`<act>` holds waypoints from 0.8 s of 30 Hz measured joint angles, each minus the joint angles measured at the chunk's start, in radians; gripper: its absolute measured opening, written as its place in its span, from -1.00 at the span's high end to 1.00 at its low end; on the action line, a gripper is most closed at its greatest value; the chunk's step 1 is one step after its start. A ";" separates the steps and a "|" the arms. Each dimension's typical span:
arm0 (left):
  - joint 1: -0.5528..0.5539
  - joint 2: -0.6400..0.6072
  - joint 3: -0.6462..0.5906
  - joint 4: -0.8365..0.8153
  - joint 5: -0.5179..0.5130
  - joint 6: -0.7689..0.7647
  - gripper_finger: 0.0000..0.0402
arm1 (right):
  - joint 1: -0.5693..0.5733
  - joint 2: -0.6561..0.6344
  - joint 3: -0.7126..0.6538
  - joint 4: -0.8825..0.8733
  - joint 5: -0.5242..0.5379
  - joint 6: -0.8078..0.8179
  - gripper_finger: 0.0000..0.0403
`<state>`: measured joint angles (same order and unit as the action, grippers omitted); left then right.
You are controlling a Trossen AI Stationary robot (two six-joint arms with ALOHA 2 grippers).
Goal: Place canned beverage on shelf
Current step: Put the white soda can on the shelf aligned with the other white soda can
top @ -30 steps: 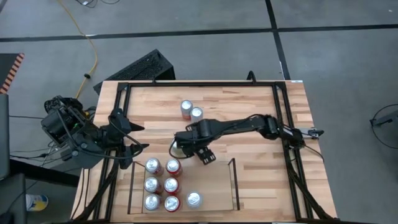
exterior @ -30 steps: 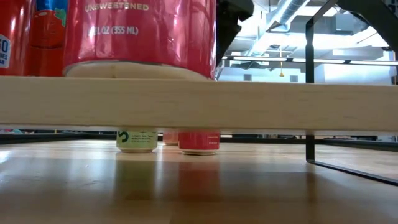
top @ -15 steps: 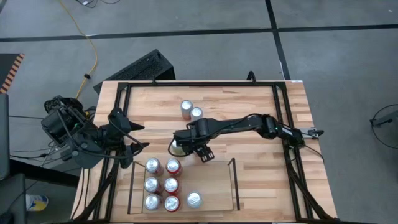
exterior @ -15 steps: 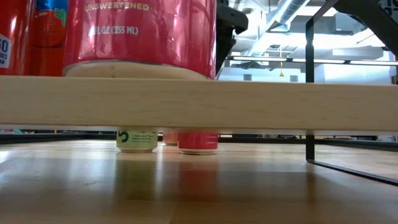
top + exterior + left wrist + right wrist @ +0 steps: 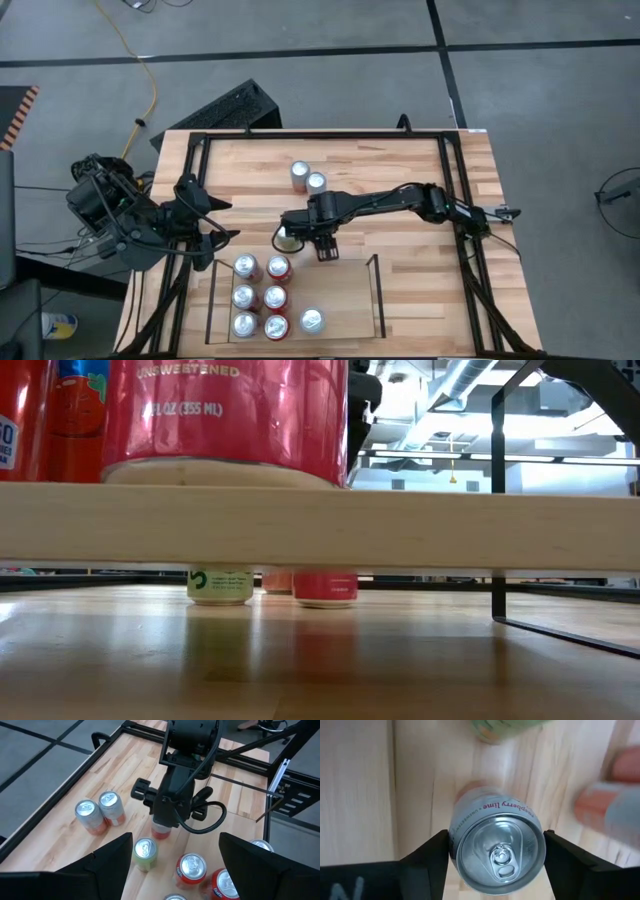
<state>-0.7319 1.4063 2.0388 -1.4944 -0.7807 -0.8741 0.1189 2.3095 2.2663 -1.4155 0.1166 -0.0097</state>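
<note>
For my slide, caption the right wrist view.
Right pincer straddling an upright raspberry lime can on the wooden table.

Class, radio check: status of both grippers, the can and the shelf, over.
Right gripper down around upright can, fingers either side, grip unconfirmed. Left gripper open, waiting at table's left edge. Shelf has free floor; green can beside target.

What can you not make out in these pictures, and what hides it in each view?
- High view: the can at the right gripper is hidden beneath that arm.
- Low view: the shelf plank cuts off the far cans, leaving only their bases.
- Right wrist view: the other cans are blurred; their labels are unreadable.
- Left wrist view: the left gripper fingers cover the nearest cans.
</note>
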 joint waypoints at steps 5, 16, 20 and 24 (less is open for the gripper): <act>0.000 0.000 0.000 0.000 0.000 0.017 -0.40 | 0.005 -0.004 0.032 -0.067 0.018 0.159 -0.26; 0.000 0.000 0.000 -0.001 0.000 0.028 -0.40 | 0.062 -0.038 0.088 -0.099 0.043 0.332 -0.26; 0.000 0.000 0.000 -0.001 0.000 0.034 -0.40 | 0.091 -0.065 0.089 -0.101 0.065 0.378 -0.26; 0.000 0.000 0.000 0.000 0.000 0.036 -0.40 | 0.114 -0.086 0.089 -0.098 0.093 0.413 -0.26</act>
<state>-0.7315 1.4067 2.0388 -1.4948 -0.7811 -0.8379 0.2326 2.2233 2.3550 -1.5137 0.2101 0.4035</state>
